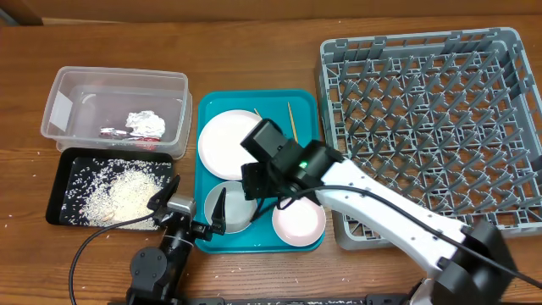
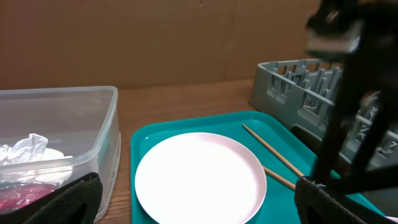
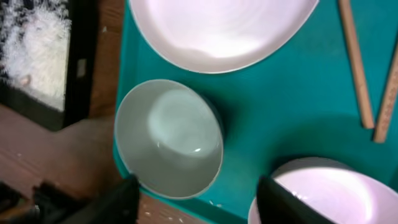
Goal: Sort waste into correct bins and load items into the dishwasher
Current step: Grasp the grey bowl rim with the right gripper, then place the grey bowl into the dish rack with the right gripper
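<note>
On the teal tray (image 1: pixel 254 95) lie a white plate (image 1: pixel 230 140), two chopsticks (image 1: pixel 291 123) and two white bowls (image 1: pixel 233 216) (image 1: pixel 298 222). My right gripper (image 1: pixel 254 195) is open just above the left bowl's right rim, with nothing in it (image 3: pixel 199 199). The other bowl (image 3: pixel 323 193) is at its right finger. My left gripper (image 1: pixel 193 207) is open and empty at the tray's near-left corner, facing the plate (image 2: pixel 199 177). Rice (image 1: pixel 118 199) fills the black tray (image 1: pixel 63 182). The wrapper scrap (image 1: pixel 144 124) lies in the clear tub (image 1: pixel 118 80). No cup is in view.
The grey dish rack (image 1: pixel 432 127) stands to the right of the teal tray, with nothing in it. My right arm (image 2: pixel 348 93) crosses the tray's right side from the near right. A few rice grains lie on the wood by the tray's near edge.
</note>
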You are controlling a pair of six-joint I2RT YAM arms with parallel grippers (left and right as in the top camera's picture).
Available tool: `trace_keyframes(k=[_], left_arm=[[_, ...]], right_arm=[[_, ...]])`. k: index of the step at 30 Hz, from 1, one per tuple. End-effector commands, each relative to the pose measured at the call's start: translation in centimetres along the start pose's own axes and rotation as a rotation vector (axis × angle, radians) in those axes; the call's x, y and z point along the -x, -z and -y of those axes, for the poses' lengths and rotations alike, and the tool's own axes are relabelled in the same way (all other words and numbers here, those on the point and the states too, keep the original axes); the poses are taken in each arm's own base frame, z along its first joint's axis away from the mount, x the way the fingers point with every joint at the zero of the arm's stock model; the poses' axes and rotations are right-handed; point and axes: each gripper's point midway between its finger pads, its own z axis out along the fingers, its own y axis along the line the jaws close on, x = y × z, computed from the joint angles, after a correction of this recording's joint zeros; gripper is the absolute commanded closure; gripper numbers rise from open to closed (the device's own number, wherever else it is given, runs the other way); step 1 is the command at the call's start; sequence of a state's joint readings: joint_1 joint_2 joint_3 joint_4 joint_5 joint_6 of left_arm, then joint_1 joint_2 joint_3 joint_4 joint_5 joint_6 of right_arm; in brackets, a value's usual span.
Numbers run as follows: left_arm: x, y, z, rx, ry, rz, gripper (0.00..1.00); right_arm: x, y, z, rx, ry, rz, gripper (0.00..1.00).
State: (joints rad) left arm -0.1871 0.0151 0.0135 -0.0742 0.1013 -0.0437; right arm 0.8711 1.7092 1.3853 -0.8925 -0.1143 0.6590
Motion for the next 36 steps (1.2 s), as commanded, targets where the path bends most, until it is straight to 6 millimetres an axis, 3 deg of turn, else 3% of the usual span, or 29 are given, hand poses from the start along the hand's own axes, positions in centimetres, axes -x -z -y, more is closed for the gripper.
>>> trace_keyframes(k=[1,6,9,13,15,20,26,28,30,36], left_arm=[[-0.1,0.0,-0.4,0.017,-0.022,0.007,0.0],[-0.1,0.0,-0.4,0.017,-0.022,0.007,0.0],[-0.1,0.0,-0.4,0.017,-0.022,0.007,0.0],[-0.1,0.0,-0.4,0.017,-0.022,0.007,0.0],[-0.1,0.0,-0.4,0.017,-0.022,0.007,0.0],[-0.1,0.0,-0.4,0.017,-0.022,0.007,0.0],[-0.1,0.0,-0.4,0.017,-0.022,0.007,0.0],[-0.1,0.0,-0.4,0.017,-0.022,0.007,0.0],[-0.1,0.0,-0.4,0.017,-0.022,0.007,0.0],[-0.1,0.0,-0.4,0.017,-0.022,0.007,0.0]], right_arm=[[-0.5,-3.7,1.6,-0.09,-0.057,-0.044,0.43],[-2.0,-7.0,1.7,-0.108,-0.041,-0.112,0.45],[-3.3,-8.8,1.3,-0.103,-0.02,-0.136,0.52],[-3.4,-9.0,1.4,-0.104,-0.019,-0.139,0.66],[-3.4,-9.0,1.5,-0.109,-0.042,-0.139,0.8],[-3.1,-8.4,1.4,-0.109,-0.042,-0.127,0.93],[0.3,-2.9,0.9,-0.133,-0.028,0.055,0.96],[1.8,1.2,1.3,-0.139,-0.028,0.165,0.96],[2.6,3.9,2.2,-0.157,-0.006,0.225,0.96],[5.1,14.4,9.6,-0.286,-0.032,0.424,0.96]])
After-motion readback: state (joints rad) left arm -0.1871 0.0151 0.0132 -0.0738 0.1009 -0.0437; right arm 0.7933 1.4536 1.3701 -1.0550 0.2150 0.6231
